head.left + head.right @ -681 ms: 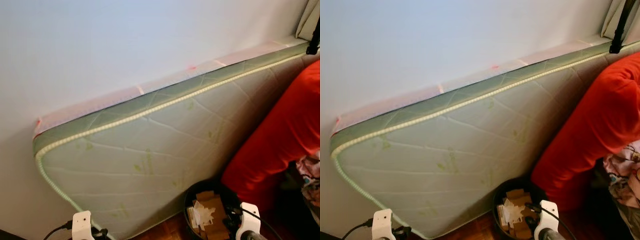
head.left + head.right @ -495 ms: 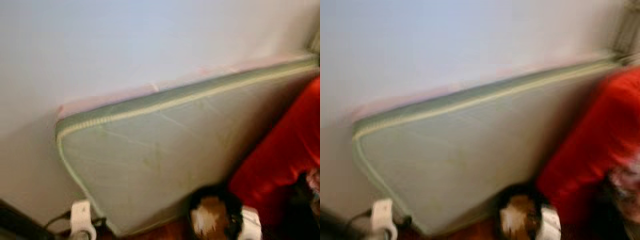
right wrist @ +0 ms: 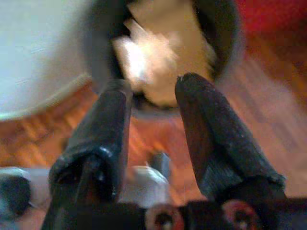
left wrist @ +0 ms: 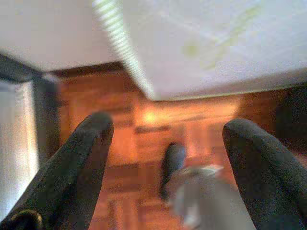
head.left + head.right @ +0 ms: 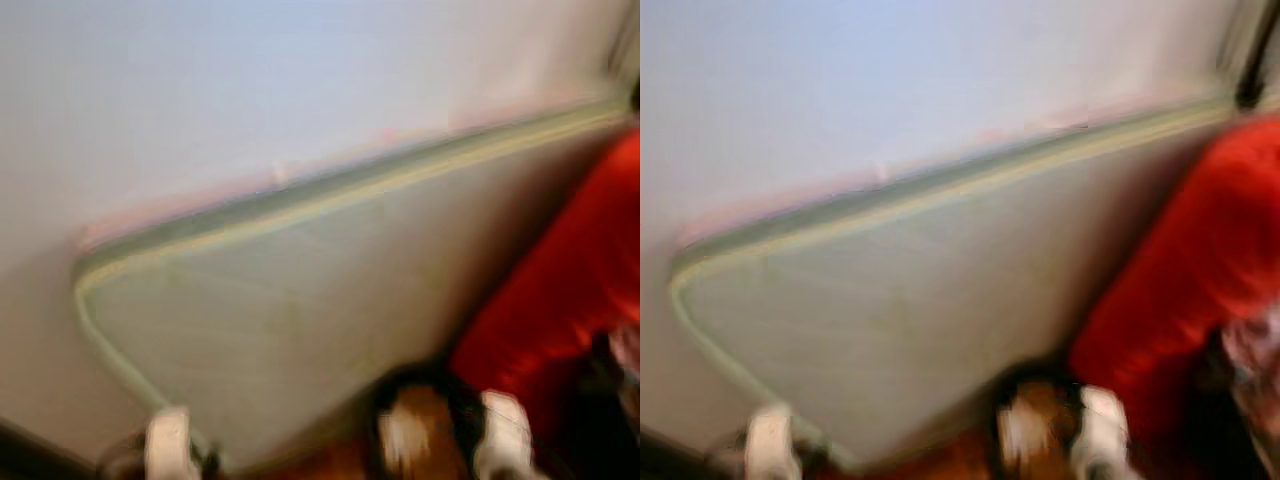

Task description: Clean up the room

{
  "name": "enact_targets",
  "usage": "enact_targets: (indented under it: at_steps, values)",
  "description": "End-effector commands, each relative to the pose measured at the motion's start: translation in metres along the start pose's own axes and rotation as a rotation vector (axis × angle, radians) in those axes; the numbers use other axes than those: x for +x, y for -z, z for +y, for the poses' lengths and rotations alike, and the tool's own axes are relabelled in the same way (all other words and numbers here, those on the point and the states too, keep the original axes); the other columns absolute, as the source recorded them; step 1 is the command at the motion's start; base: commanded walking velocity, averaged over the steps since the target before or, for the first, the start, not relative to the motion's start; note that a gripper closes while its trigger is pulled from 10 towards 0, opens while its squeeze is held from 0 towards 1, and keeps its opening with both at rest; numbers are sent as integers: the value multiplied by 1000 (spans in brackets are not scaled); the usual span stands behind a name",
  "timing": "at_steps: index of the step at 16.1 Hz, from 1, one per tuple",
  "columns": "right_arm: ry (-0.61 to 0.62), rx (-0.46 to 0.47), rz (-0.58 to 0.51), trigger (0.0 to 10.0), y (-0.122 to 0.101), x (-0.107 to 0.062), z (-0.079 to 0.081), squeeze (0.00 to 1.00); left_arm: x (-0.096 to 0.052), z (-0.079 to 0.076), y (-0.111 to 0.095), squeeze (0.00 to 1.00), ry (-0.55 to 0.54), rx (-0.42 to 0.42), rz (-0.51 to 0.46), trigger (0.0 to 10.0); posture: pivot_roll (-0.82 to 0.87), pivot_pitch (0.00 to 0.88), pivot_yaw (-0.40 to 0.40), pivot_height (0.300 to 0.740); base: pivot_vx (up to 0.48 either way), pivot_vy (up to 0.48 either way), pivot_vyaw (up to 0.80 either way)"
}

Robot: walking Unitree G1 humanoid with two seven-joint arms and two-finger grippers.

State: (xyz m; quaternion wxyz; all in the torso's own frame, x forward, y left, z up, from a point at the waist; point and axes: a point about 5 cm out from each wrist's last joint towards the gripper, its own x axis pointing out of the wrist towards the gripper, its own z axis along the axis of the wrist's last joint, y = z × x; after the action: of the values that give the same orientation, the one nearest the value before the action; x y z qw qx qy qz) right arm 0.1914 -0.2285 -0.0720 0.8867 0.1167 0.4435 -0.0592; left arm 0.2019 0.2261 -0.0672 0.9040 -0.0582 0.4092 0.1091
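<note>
Against the pale wall leaned a quilted, pale green mattress with ribbed piping (blurred in the head views). On the parquet floor at its foot stood a round dark bin of cardboard and paper scraps, beside a red cushion. The left gripper and right gripper hung empty, fingers apart.

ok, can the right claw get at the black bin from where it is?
Probably yes. The right claw hangs open just short of the black bin, whose open top faces it with cardboard and paper scraps inside. Nothing sits between them; the mattress stands off to one side.
</note>
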Motion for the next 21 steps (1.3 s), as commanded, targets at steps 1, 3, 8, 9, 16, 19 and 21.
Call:
enact_targets:
  at_steps: [1,3,8,9,16,19,21]
  values:
    - [-28,-1,-5,10000,-3,3,12,0,-3,13,8,0,-32,-7,26,10000,-83,0,27,740,0,0,-413]
    - [-27,1,-4,10000,-4,3,12,0,-3,13,8,0,-30,-5,25,10000,-82,0,25,740,0,0,-800]
    - [-28,-5,-2,10000,-5,3,12,0,-2,12,6,0,-27,18,21,10000,-86,0,22,740,0,-198,-790]
    - [-28,-8,-1,10000,-5,3,12,0,-2,12,6,0,-28,16,21,10000,-88,0,21,740,0,-424,-788]
    - [-19,-24,-13,10000,-6,3,10,0,-2,11,7,0,-26,14,22,10000,-84,0,10,740,0,-402,-183]
    - [-19,-5,-9,10000,-5,3,10,0,-3,11,7,0,-28,17,22,10000,-91,0,15,740,0,-414,-446]
    - [-19,-24,-8,10000,-5,3,10,0,-3,12,8,0,-26,21,24,10000,-92,0,18,740,0,-324,-734]
